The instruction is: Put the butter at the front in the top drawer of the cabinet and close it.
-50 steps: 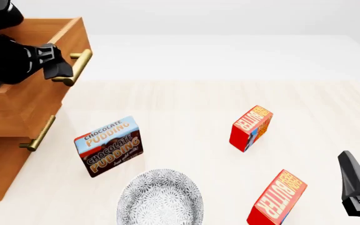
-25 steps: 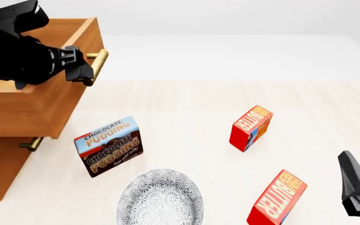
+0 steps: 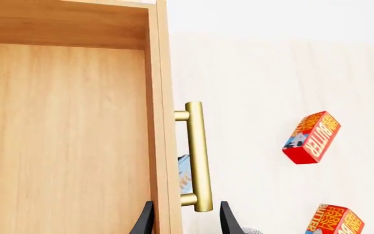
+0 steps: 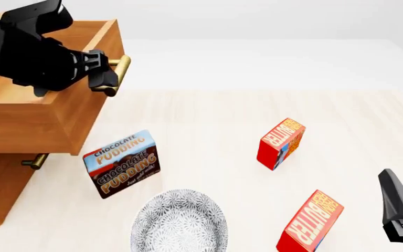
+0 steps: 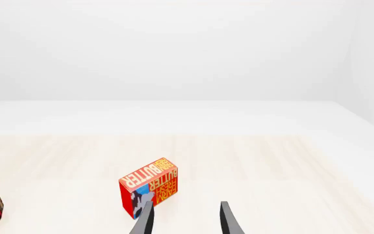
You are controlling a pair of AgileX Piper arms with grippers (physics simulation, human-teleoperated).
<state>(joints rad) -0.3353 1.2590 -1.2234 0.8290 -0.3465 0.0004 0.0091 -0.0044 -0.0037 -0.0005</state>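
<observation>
table [image 4: 209,110]: front butter [image 4: 310,221] just beside right gripper [image 4: 400,212].

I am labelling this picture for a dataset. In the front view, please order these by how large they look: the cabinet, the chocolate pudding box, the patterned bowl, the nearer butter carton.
1. cabinet
2. patterned bowl, partly cut off by the picture's edge
3. chocolate pudding box
4. nearer butter carton, which looks close to the pudding box in size, so that order is unsure
</observation>
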